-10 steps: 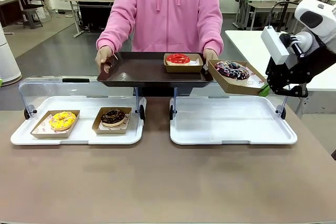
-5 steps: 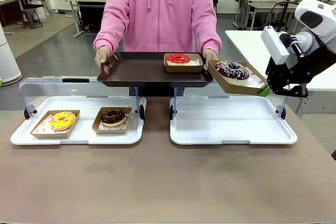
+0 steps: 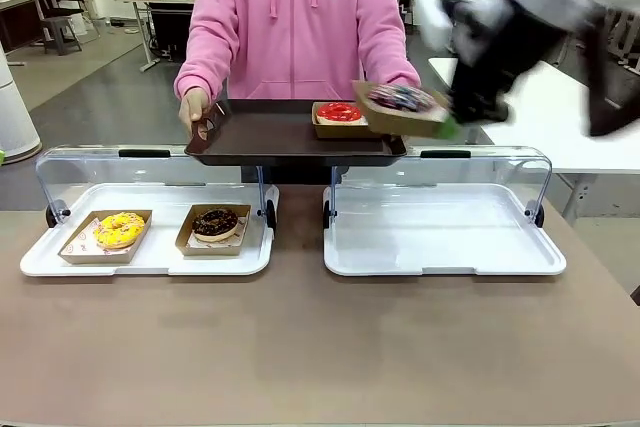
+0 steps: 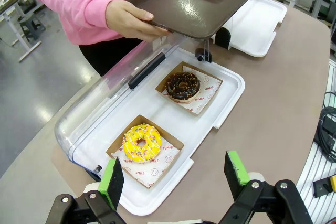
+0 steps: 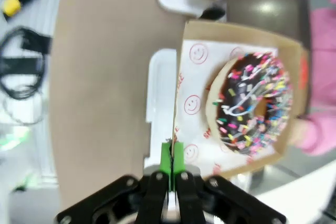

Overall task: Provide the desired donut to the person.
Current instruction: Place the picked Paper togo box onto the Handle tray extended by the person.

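Now the right end effector (image 5: 172, 162) is clenched on the edge of a cardboard tray (image 3: 400, 115) carrying the sprinkled chocolate donut (image 3: 400, 99), held in the air just above the person's (image 3: 300, 17) brown tray (image 3: 270, 137). Meanwhile the left end effector (image 4: 176, 174) hangs released above the worktop (image 3: 300, 347).

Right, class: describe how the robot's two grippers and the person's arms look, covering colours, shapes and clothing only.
The left gripper has black angular linkages with bolts, ending in two flat bright green pads. The right gripper is built the same way: black linkage fingers tipped with green pads. In the front view its arm is white with black parts, blurred. The person wears a pink hoodie with drawstrings, its long sleeves ending in ribbed cuffs.
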You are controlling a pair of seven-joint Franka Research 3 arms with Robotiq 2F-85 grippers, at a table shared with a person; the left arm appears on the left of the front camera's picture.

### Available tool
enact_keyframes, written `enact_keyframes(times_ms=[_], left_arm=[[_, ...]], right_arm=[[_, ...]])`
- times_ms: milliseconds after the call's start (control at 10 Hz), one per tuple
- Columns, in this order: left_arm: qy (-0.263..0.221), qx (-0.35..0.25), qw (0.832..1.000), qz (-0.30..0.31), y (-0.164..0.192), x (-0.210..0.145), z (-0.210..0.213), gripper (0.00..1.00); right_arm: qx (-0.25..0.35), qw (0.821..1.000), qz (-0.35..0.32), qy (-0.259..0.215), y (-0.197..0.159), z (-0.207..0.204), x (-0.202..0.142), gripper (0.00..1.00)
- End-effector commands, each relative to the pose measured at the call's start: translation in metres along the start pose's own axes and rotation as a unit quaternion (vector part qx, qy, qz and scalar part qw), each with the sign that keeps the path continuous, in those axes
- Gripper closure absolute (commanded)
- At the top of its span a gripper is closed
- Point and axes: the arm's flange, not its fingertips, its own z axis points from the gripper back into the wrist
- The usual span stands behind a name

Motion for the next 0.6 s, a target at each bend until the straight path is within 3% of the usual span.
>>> enact_keyframes(times_ms=[0,100,200,500], left_arm=[[-0.006,-0.003,1.0,0.004,0.001,0.0,0.0,0.0],[-0.006,-0.003,1.0,0.004,0.001,0.0,0.0,0.0],[-0.006,-0.003,1.0,0.004,0.001,0.0,0.0,0.0],[-0.006,-0.003,1.0,0.004,0.001,0.0,0.0,0.0]], right_arm=[[0.022,0.997,-0.049,0.059,-0.081,0.017,0.066,0.98],[0.007,0.991,-0.081,0.108,-0.113,-0.006,0.114,0.98],[0.0,0.989,-0.089,0.121,-0.13,-0.026,0.136,0.98],[-0.021,0.994,-0.055,0.095,-0.177,-0.113,0.184,0.98]])
